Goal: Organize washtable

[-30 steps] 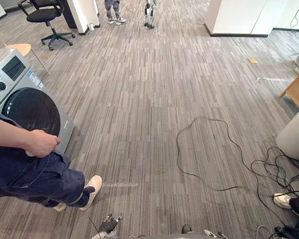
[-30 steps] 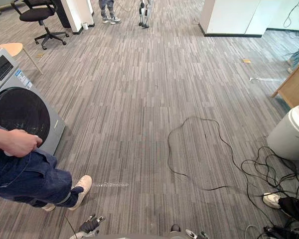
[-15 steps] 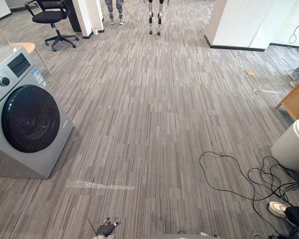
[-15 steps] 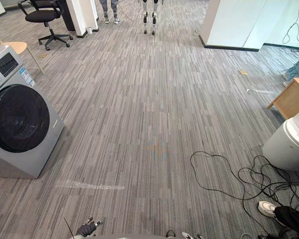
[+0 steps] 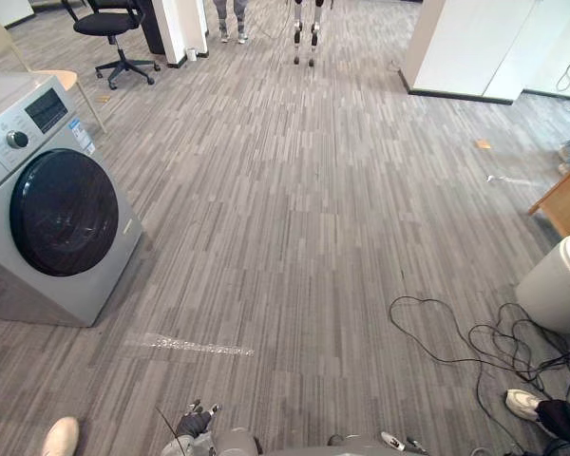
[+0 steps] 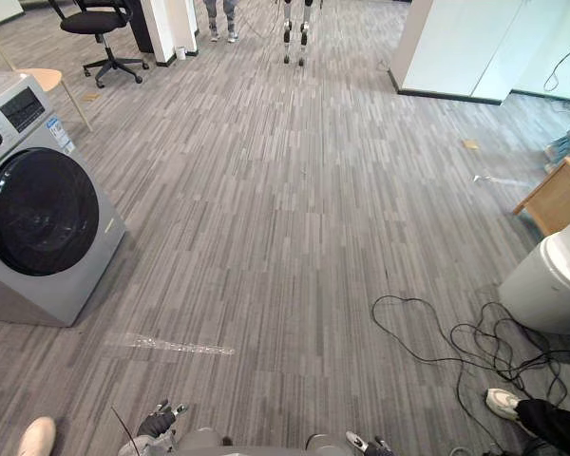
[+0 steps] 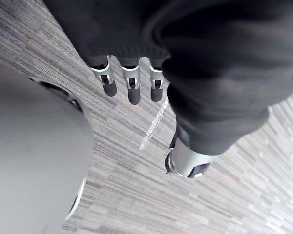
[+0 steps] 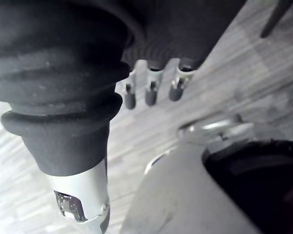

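At 9 o'clock in the head views we see a grey washing machine (image 5: 55,214) that stands on the striped floor (image 5: 294,218), with its round dark door closed. Just behind it, toward 10 o'clock, there is a light wooden chair (image 5: 59,80) with a backrest. A black office chair (image 5: 109,27) stands at 11 o'clock. At 7 o'clock, at the very edge, a person's white shoe (image 5: 60,437) shows. A strip of clear tape (image 5: 196,346) lies flat on the floor between the machine and us.

Our left hand (image 5: 196,422) hangs low at 7 o'clock. In its wrist view the fingers (image 7: 134,90) are straight and relaxed, and they hold nothing. Our right hand (image 6: 359,443) hangs at 5 o'clock. Its fingers (image 8: 150,93) are also loose, with nothing between them.

At 1 o'clock a white wall (image 5: 475,43) stands. At 3 o'clock we see a corner of wooden furniture (image 5: 563,190), and below it a white round container (image 5: 559,285). At 4 o'clock another white shoe (image 5: 523,404) rests on the floor.
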`<state>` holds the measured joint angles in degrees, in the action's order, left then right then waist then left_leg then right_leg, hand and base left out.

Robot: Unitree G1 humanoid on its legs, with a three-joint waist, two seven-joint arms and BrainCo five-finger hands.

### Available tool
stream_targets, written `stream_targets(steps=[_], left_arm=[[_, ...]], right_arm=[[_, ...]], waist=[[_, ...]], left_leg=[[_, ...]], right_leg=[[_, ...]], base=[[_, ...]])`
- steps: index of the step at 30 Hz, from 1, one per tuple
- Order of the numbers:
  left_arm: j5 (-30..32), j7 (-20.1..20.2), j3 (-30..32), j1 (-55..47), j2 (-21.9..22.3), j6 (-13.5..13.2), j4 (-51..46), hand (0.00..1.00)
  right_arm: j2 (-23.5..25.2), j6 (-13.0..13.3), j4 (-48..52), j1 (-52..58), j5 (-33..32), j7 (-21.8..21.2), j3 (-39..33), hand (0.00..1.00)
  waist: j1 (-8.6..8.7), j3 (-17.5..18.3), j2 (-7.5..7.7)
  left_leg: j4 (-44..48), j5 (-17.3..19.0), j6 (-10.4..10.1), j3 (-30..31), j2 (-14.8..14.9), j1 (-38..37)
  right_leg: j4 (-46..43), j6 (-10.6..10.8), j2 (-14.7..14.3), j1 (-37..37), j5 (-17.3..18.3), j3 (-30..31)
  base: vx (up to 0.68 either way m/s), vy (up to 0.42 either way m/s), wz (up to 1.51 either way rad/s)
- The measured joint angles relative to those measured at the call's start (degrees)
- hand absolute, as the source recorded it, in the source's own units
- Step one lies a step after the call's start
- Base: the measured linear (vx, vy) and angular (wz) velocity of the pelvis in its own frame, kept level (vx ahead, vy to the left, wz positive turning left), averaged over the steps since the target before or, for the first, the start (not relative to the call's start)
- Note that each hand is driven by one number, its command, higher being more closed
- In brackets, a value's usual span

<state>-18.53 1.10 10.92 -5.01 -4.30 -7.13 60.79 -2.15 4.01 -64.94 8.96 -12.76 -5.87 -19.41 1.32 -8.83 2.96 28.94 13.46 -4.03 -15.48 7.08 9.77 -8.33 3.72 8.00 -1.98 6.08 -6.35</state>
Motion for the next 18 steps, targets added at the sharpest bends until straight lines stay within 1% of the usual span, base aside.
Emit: stream_targets(steps=[1, 2, 3, 4, 5, 6, 7, 8, 9, 10, 11, 12, 13, 14, 15, 16, 17, 18], left_arm=[[-0.10, 0.02, -0.07, -0.05, 0.79, -0.22, -0.76, 0.00], [-0.64, 0.02, -0.06, -0.38, 1.71, -0.35, -0.85, 0.00], [-1.53, 0.00, -0.12, -1.03, 3.23, -0.62, 0.00, 0.00], [-1.99, 0.02, -0.38, -1.08, 3.10, -0.66, -0.10, 0.00], [-2.37, 0.04, -0.36, -1.19, 2.89, -0.77, -0.58, 0.00], [-3.23, 0.02, -0.37, -1.29, 2.25, -1.03, -1.31, 0.00], [-4.01, 0.00, 0.08, -1.57, 1.70, -1.05, -2.62, 0.00], [-4.21, 0.04, 0.82, -1.87, 1.76, -0.88, -2.33, 0.00], [-4.19, 0.02, 1.14, -2.00, 1.75, -0.78, -2.13, 0.00], [-4.08, 0.03, 1.25, -2.86, 1.77, -0.79, -2.06, 0.00], [-3.97, 0.01, 1.28, -3.08, 1.78, -0.88, -2.02, 0.00], [-3.12, 0.03, 0.94, -3.04, 1.38, -0.84, -1.72, 0.00], [-2.98, 0.04, 0.59, -2.96, 1.01, -0.74, -1.72, 0.00], [-2.07, -0.02, -0.07, -2.97, 0.20, -0.67, -1.59, 0.00], [-0.88, -0.01, -1.52, -3.17, -0.30, -0.52, -1.29, 0.00], [-0.30, 0.00, -2.19, -3.02, -0.36, -0.47, -1.05, 0.00], [1.40, -0.04, -3.46, -2.32, -0.36, -0.47, -0.77, 0.00], [2.54, -0.02, -4.76, -1.92, -0.35, -0.35, -0.30, 0.00]], right_arm=[[-0.77, 0.12, 0.08, 0.02, -0.07, -0.05, -0.35, 0.00], [-1.72, 0.09, 0.60, 0.18, -0.09, -0.14, -0.26, 0.00], [-3.91, 0.03, 1.52, 0.24, 0.05, -0.07, 0.18, 0.00], [-3.79, 0.06, 1.42, 0.39, 0.14, -0.04, 0.33, 0.00], [-3.07, 0.08, 0.97, 0.99, 0.39, 0.02, 0.27, 0.00], [-1.99, -0.03, 0.70, 1.90, 1.32, 0.09, 0.12, 0.00], [-1.39, -0.14, -0.15, 1.80, 1.85, 0.97, -0.33, 0.00], [-1.66, -0.13, 0.09, 1.57, 2.57, 0.84, -0.48, 0.00], [-1.47, -0.12, 0.08, 1.63, 3.31, 0.75, -0.46, 0.00], [-0.62, -0.02, -0.49, 1.96, 3.97, 0.74, -0.50, 0.00], [-0.58, 0.08, -0.46, 2.18, 3.97, 0.69, -0.53, 0.00], [-0.38, 0.01, -0.50, 2.34, 3.98, 0.48, -0.83, 0.00], [-0.05, -0.02, -0.45, 2.32, 3.99, 0.37, -0.93, 0.00], [0.64, -0.10, -0.41, 2.29, 3.95, 0.12, -1.02, 0.00], [0.83, -0.32, -0.28, 2.19, 3.92, -0.18, -1.08, 0.00], [0.75, -0.44, -0.02, 2.30, 3.89, -0.35, -1.29, 0.00], [0.58, -0.44, 0.27, 2.30, 3.83, -0.57, -1.86, 0.00], [0.56, -0.50, 1.01, 2.26, 3.83, -0.64, -2.42, 0.00]], waist=[[-0.08, -0.80, -1.55], [-0.43, -1.21, -3.36], [-0.51, -1.14, -7.35], [-0.55, -1.27, -7.27], [-0.54, -1.42, -6.60], [-0.49, -1.16, -4.37], [-1.13, -0.92, -3.17], [-0.59, -0.10, -3.00], [-0.32, 0.48, -2.50], [-0.50, 1.83, -1.46], [-0.51, 2.42, -1.05], [-0.32, 3.52, -0.53], [-0.19, 3.62, 0.00], [0.37, 3.79, 1.21], [0.96, 3.54, 1.55], [1.03, 2.95, 0.52], [1.00, 2.65, 0.12], [1.20, 2.27, -0.45]], left_leg=[[-2.89, -0.14, -0.25, 1.06, 0.34, 0.92], [-7.78, 0.01, -0.41, 1.87, 1.17, 0.93], [-9.12, -3.50, 0.53, 0.18, 3.26, 1.58], [-9.03, -3.32, 0.24, -0.44, 3.21, 1.70], [-8.39, -3.24, 0.28, -0.89, 2.86, 1.68], [-6.23, -2.22, 1.32, -1.68, 1.74, 2.11], [-2.05, 0.52, 2.20, -2.64, 1.29, 4.09], [-0.63, 1.31, 3.45, -3.10, 1.18, 4.99], [-0.88, 1.20, 4.48, -3.65, 0.60, 4.69], [-3.26, 1.65, 5.60, -5.21, -1.03, 2.07], [-4.69, 1.88, 5.85, -5.60, -1.85, 1.02], [-7.65, 2.40, 6.41, -6.19, -3.48, -0.89], [-8.66, 2.57, 6.61, -6.71, -4.29, -2.20], [-10.10, 3.32, 7.22, -6.98, -6.32, -5.12], [-11.87, 4.08, 7.93, -6.43, -8.00, -8.45], [-13.17, 4.37, 8.20, -6.28, -8.47, -10.42], [-15.27, 5.08, 8.51, -6.00, -9.06, -14.15], [-16.83, 5.59, 8.42, -5.77, -9.10, -16.72]], right_leg=[[0.32, 0.80, 0.09, 0.49, 0.51, 1.15], [1.65, 1.03, -1.01, 0.27, 0.65, 2.55], [-6.98, 1.05, -5.69, 2.27, 3.09, 4.62], [-10.94, 0.51, -6.53, 2.50, 5.04, 4.71], [-12.40, -0.53, -7.22, 1.59, 6.42, 4.76], [-9.46, -3.66, -7.18, -1.11, 8.37, 4.49], [-4.22, -2.03, -5.92, -2.94, 10.99, 5.94], [-3.64, -1.77, -5.51, -2.79, 10.78, 7.15], [-3.47, -1.38, -4.73, -2.89, 10.64, 7.69], [-6.54, -0.96, -3.26, -1.66, 10.62, 10.24], [-10.30, -0.44, -2.93, -0.05, 10.95, 11.38], [-20.67, 0.08, -2.43, 4.56, 11.30, 13.01], [-26.37, 0.41, -2.01, 6.81, 11.07, 13.28], [-35.99, 2.48, -0.61, 10.61, 8.85, 13.16], [-43.25, 3.45, 0.87, 12.55, 4.44, 12.14], [-46.69, 3.65, 1.11, 13.50, 2.78, 11.59], [-51.98, 2.80, 0.88, 15.69, 3.78, 10.28], [-54.59, 2.06, 0.29, 17.83, 6.20, 8.26]], base=[[-0.02, 0.192, -0.53], [0.08, 0.196, -0.88], [0.10, 0.115, -0.73], [0.14, 0.054, -0.48], [0.13, -0.008, 0.04], [0.19, 0.020, -0.22], [0.23, 0.086, -0.42], [0.21, 0.124, -0.56], [0.37, 0.190, -0.66], [0.34, 0.166, -0.59], [0.37, 0.204, -0.66], [0.16, 0.109, -0.29], [0.31, 0.173, -0.08], [0.39, 0.180, 0.20], [0.47, 0.215, 0.23], [0.41, 0.182, 0.10], [0.30, 0.129, -0.03], [0.39, 0.135, -0.06]])
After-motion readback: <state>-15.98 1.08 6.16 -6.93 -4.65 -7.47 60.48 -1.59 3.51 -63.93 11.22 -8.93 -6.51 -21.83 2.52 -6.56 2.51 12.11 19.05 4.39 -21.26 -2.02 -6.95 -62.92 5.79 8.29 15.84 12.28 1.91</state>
